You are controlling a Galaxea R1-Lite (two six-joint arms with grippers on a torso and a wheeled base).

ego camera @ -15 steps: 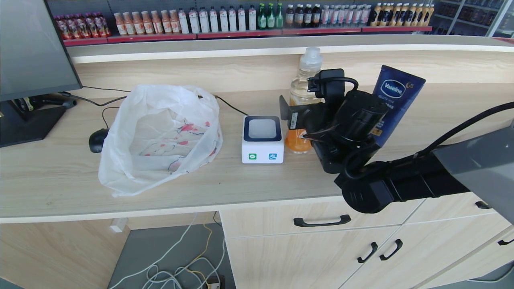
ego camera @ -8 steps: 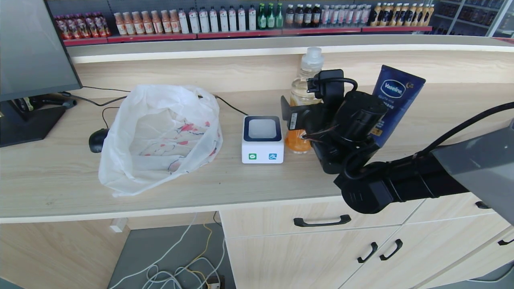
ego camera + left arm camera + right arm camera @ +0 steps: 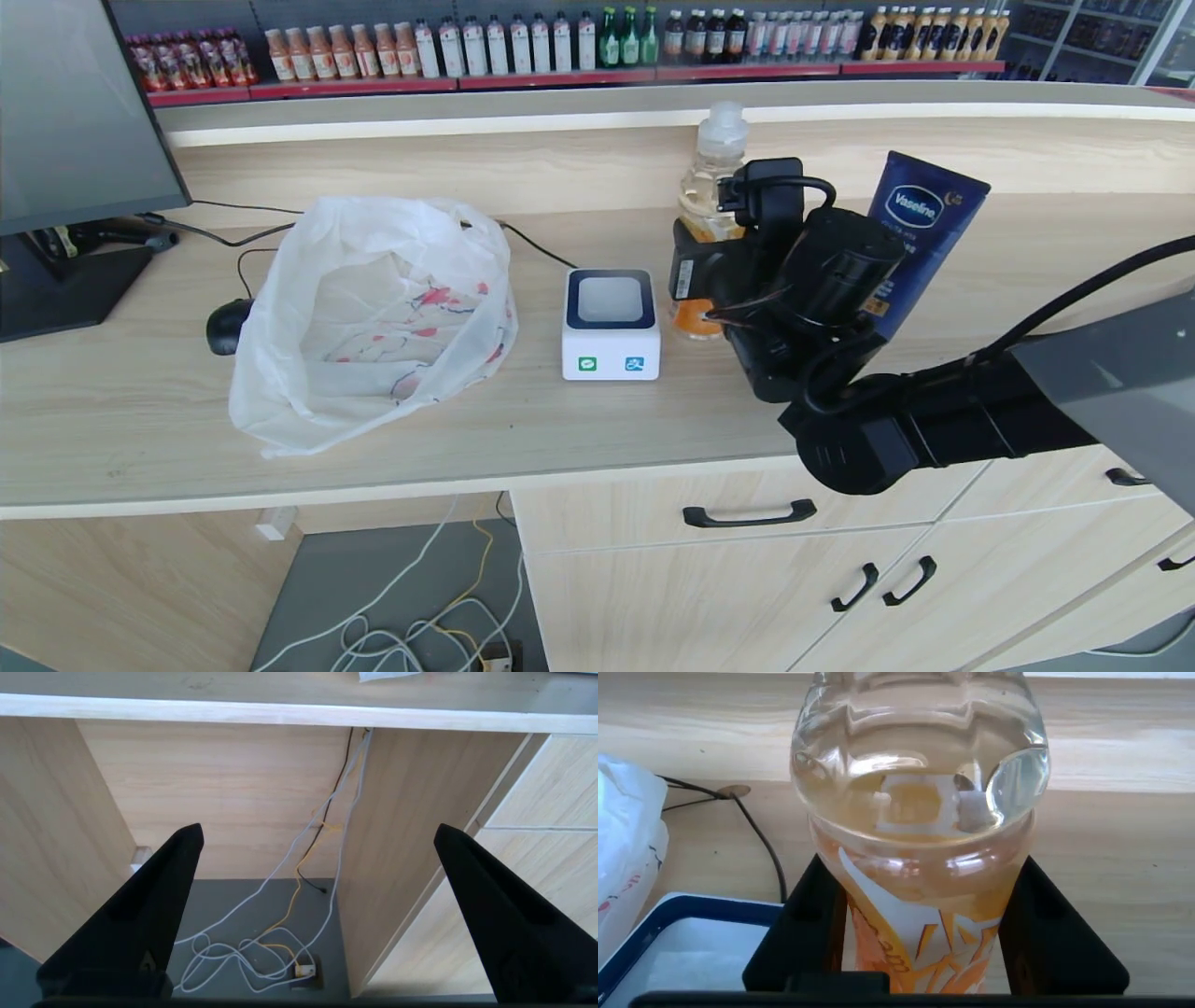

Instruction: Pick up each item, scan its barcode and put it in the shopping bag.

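My right gripper (image 3: 708,273) is shut on an orange drink bottle (image 3: 707,191) with a clear top and white cap, just right of the white barcode scanner (image 3: 610,322). The bottle's base hangs slightly above the counter. In the right wrist view the bottle (image 3: 920,859) sits between my black fingers (image 3: 805,929), with the scanner's corner (image 3: 682,943) beside it. A blue lotion tube (image 3: 920,229) stands upright behind my right arm. The white shopping bag (image 3: 373,317) lies open left of the scanner. My left gripper (image 3: 318,915) hangs open below the counter edge, holding nothing.
A black mouse (image 3: 224,327) and a monitor stand (image 3: 65,280) sit left of the bag. A raised ledge (image 3: 560,121) runs along the back of the counter. Cables (image 3: 280,943) lie on the floor under the counter.
The right gripper's fingers have closed onto the bottle and raised it a little off the counter. The bag, scanner and tube have stayed put.
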